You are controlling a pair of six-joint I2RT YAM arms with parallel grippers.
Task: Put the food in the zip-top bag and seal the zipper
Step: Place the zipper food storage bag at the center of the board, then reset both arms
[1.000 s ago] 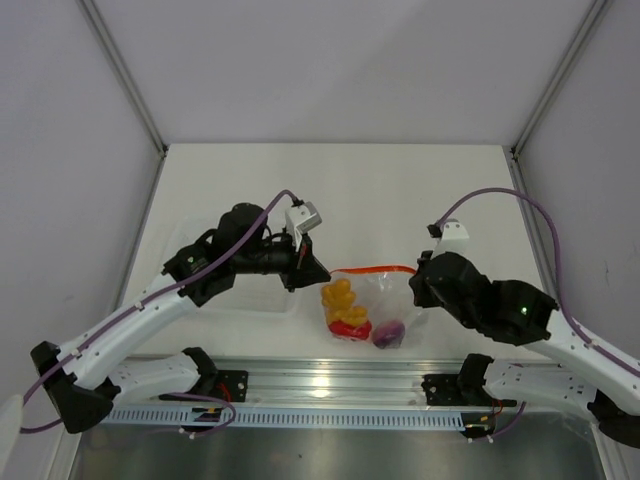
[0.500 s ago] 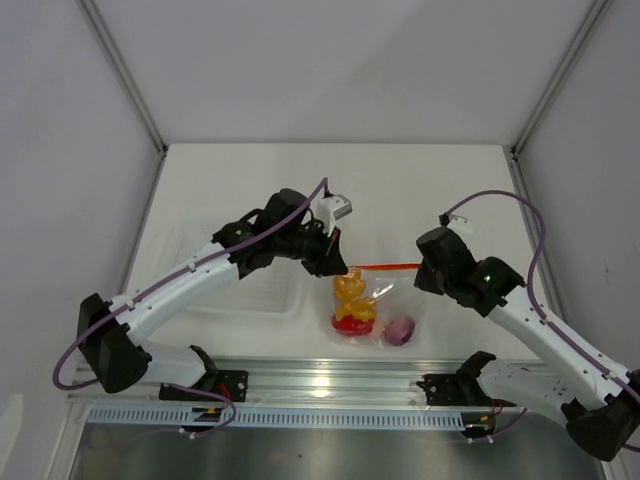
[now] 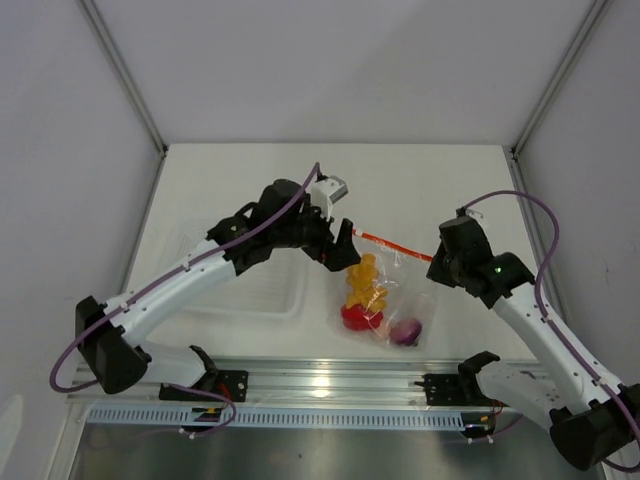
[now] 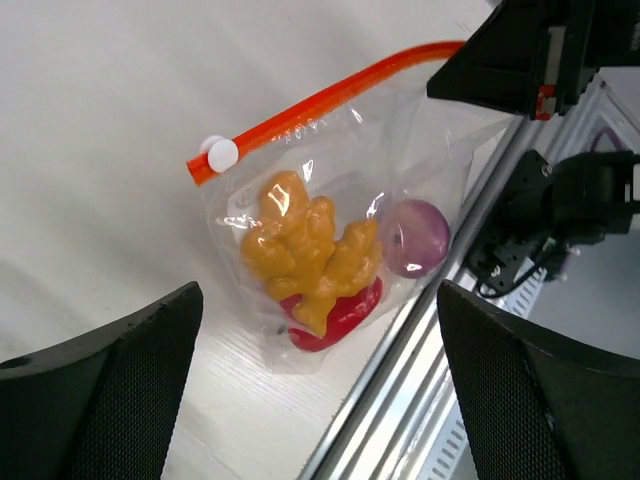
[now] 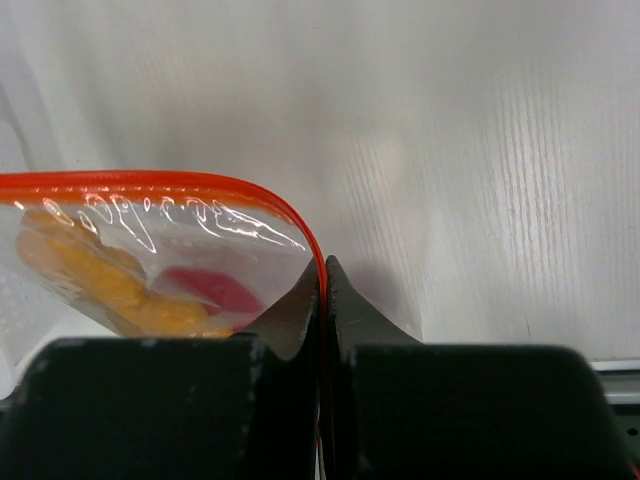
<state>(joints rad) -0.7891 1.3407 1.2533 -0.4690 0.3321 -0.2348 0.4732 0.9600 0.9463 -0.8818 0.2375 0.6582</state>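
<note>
The clear zip-top bag point(image 3: 392, 292) lies on the white table near the front rail. Inside it are the food pieces: the lumpy orange one point(image 3: 365, 283), the red one point(image 3: 358, 317) and the purple one point(image 3: 406, 331). The zipper point(image 3: 395, 245) runs as a straight red-orange strip along the bag's far edge. My left gripper point(image 3: 345, 245) hovers open over the strip's left end, holding nothing. In the left wrist view its fingers point(image 4: 100, 390) flank the bag point(image 4: 330, 200), with a white slider point(image 4: 218, 152) at the strip's end. My right gripper point(image 5: 323, 275) is shut on the zipper point(image 5: 150, 180) at its right end.
A rigid clear tray point(image 3: 240, 280) sits on the table left of the bag, under the left arm. The aluminium rail point(image 3: 330, 380) runs along the near edge just in front of the bag. Side posts and walls close in the table on the left and right.
The left gripper has opened and let go of the zipper's left end. The bag has shifted to the right with the right gripper, and its strip now lies straight and slanted.
</note>
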